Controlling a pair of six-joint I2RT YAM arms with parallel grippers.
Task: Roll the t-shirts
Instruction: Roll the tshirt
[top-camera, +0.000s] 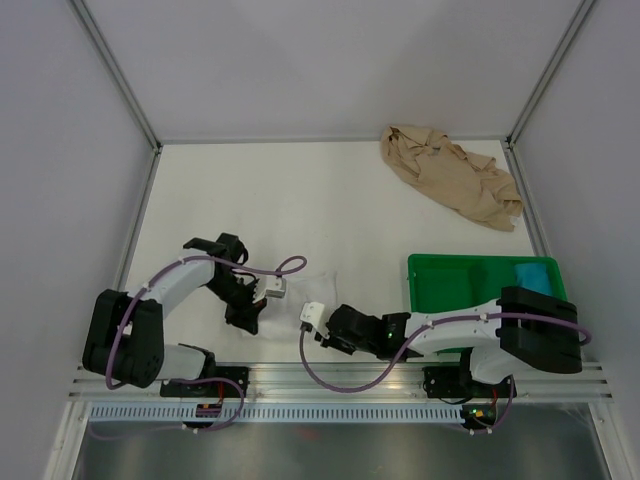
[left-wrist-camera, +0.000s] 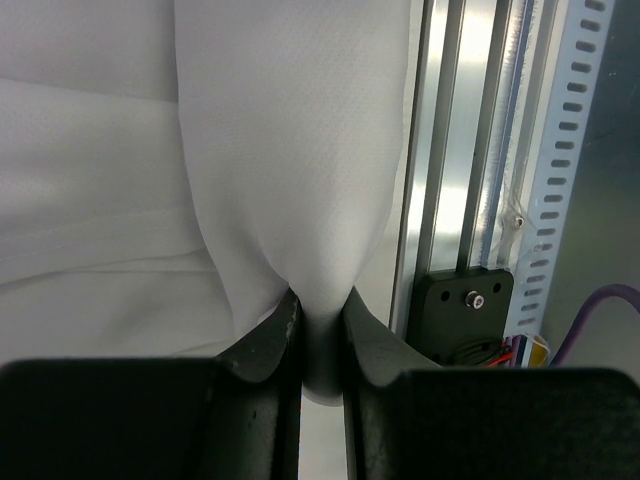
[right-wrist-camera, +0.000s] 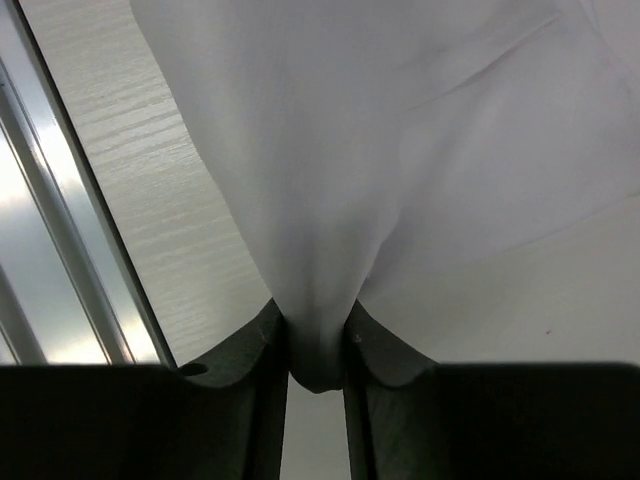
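Black fingers (left-wrist-camera: 262, 350) of the left gripper (left-wrist-camera: 320, 325) fill the bottom of the left wrist view, drawn nearly together on a pinched fold of the white t-shirt (left-wrist-camera: 290, 150). The thin cloth rises from between the two pads in a smooth, taut cone and widens toward the top of the view. To its left more of the same shirt lies in soft flat layers with a few shallow creases.

The right gripper (right-wrist-camera: 315, 340) has its jaws clamped the same way on another fold of the white shirt, which fans upward from the pads. Loose cloth spreads to the right of it.

From above, both grippers sit low near the front edge of the table (top-camera: 300, 200), facing each other with a gap between them. The white shirt lies there at the near middle, hard to make out against the pale surface.

The tan t-shirt (top-camera: 450, 175) lies crumpled in a heap at the far right corner, well apart from both arms.

A green plastic tray (top-camera: 450, 285) sits on the right side of the table, just beyond the right arm's base, with something blue (top-camera: 535, 275) in its far right corner. An aluminium rail (left-wrist-camera: 450, 150) runs along the near edge beside the left gripper, with a black bracket (left-wrist-camera: 465, 300) fixed to it and a purple cable (left-wrist-camera: 600, 310) close by.
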